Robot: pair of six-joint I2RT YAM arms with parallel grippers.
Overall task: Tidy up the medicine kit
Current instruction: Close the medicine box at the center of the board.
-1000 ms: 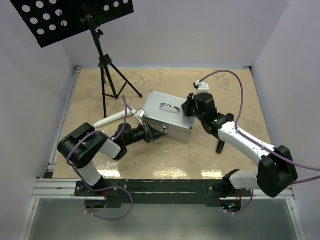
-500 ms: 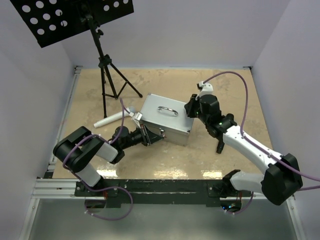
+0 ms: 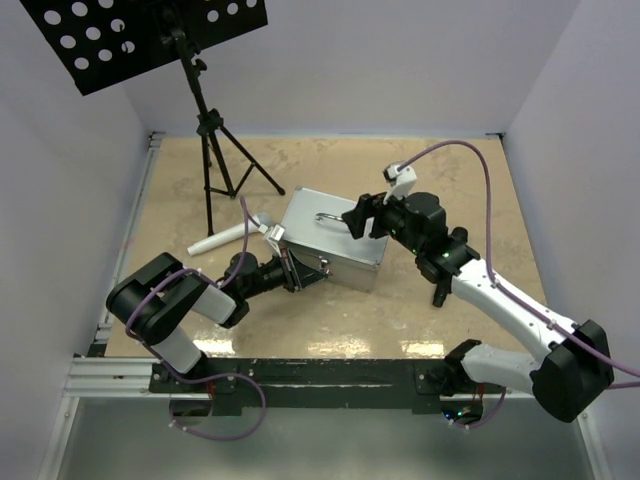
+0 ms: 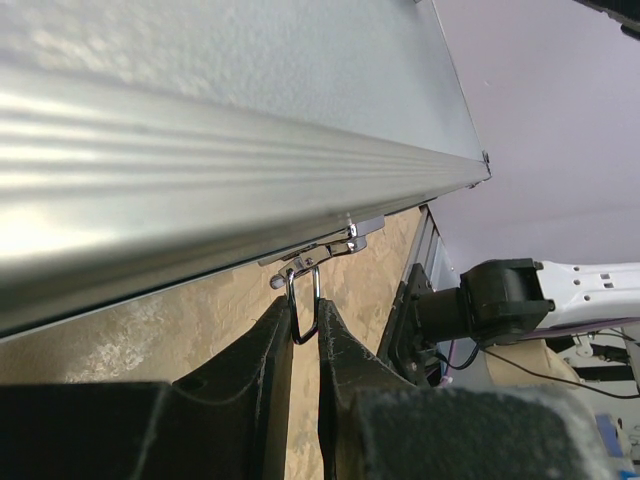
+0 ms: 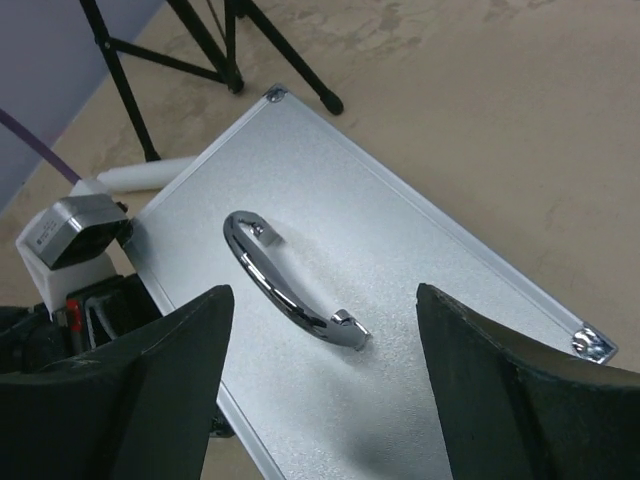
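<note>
Your left gripper (image 4: 303, 335) is clenched on the thin wire latch loop (image 4: 291, 300) hanging under the front edge of the boxy silver-grey metal case (image 3: 335, 240). Only the left wrist view shows that pinch; from the top view you just see the fingers pressed against the case's 8 o'clock side. Your right gripper (image 3: 358, 216) hangs released above the lid, jaws spread wide. Its wrist view shows the curved chrome handle (image 5: 290, 290) between the fingers, untouched. The case sits shut at mid-table, with the black tripod stand (image 3: 212, 150) at its 10 o'clock and a white tube (image 3: 222, 238) at its 9 o'clock.
</note>
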